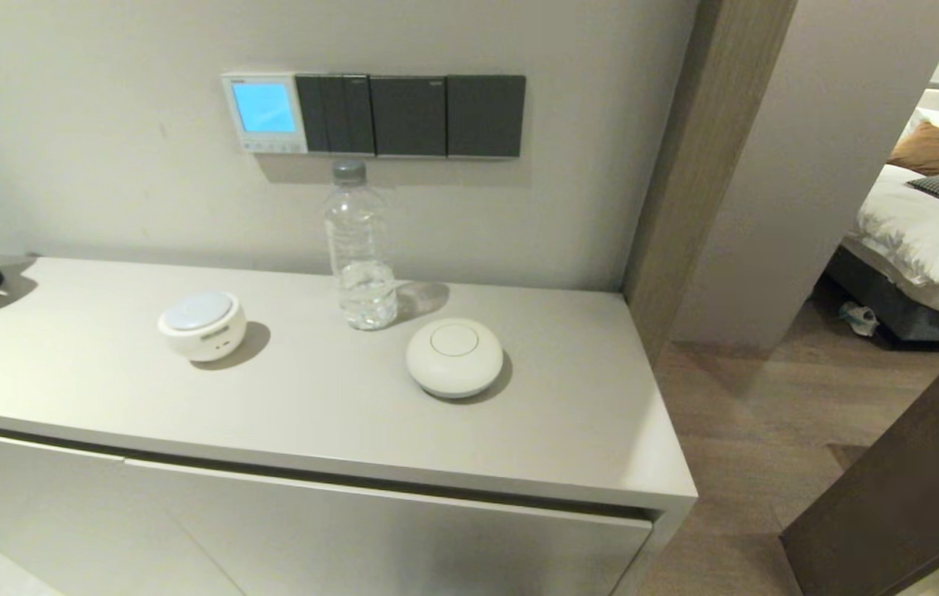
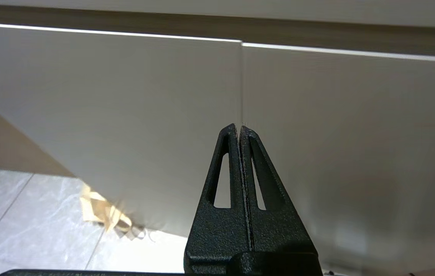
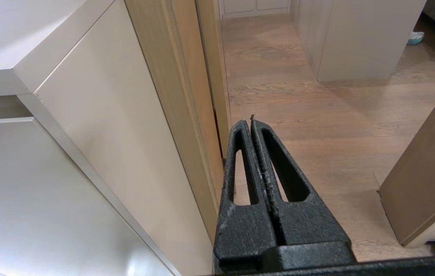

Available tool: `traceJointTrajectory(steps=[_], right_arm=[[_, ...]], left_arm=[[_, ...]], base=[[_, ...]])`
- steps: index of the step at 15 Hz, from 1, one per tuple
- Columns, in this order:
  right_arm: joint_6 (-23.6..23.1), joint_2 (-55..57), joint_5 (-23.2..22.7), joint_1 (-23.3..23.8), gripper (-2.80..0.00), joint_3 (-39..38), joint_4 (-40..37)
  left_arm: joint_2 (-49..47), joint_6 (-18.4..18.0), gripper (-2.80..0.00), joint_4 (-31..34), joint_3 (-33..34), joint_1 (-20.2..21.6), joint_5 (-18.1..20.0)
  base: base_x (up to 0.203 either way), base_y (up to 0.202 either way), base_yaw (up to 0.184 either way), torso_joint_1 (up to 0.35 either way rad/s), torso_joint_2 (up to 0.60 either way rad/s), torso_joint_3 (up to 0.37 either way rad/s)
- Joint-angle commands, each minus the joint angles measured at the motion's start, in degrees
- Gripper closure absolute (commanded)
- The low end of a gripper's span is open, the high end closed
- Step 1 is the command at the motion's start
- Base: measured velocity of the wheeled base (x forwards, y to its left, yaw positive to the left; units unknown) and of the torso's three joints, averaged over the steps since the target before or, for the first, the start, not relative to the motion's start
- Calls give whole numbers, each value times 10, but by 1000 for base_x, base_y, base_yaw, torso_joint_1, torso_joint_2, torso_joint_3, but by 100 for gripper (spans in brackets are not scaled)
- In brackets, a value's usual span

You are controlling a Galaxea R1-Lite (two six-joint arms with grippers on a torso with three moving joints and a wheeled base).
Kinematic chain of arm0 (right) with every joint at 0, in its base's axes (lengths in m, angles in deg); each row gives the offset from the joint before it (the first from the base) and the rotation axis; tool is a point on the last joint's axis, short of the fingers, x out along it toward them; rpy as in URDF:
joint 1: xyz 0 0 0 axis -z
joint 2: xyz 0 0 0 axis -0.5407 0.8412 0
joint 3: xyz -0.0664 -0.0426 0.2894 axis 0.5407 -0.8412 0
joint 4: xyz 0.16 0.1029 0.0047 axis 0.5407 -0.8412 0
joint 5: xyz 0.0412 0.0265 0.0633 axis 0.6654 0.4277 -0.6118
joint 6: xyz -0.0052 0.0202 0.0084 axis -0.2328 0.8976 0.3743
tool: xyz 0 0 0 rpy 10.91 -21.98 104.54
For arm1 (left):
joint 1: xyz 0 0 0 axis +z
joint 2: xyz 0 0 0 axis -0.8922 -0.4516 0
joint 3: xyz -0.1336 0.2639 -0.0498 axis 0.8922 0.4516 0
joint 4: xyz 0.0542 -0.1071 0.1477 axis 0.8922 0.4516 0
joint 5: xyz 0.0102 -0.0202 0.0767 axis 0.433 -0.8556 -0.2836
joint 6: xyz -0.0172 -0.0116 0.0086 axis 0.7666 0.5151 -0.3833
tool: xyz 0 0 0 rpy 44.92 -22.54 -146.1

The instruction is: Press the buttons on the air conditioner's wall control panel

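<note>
Well apart: wall control panel point(image 1: 264, 112); left tool point(image 2: 240, 127) low.

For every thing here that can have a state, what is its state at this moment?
air conditioner's wall control panel: screen lit light blue
buttons: nothing touches them
water bottle: upright, capped, partly filled
cabinet doors: closed
left gripper: fingers shut, empty, low in front of the cabinet doors
right gripper: fingers shut, empty, low beside the cabinet's end
</note>
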Motion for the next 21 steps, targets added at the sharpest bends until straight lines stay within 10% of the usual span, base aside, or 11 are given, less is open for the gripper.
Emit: traceJointTrajectory(steps=[1,21], right_arm=[[0,0,0,0,0,-2,0],[0,0,0,0,0,-2,0]], left_arm=[[55,0,0,2,7,1,20],[160,-13,0,39,31,1,66]], base=[[0,0,0,0,0,0],[0,0,0,0,0,0]])
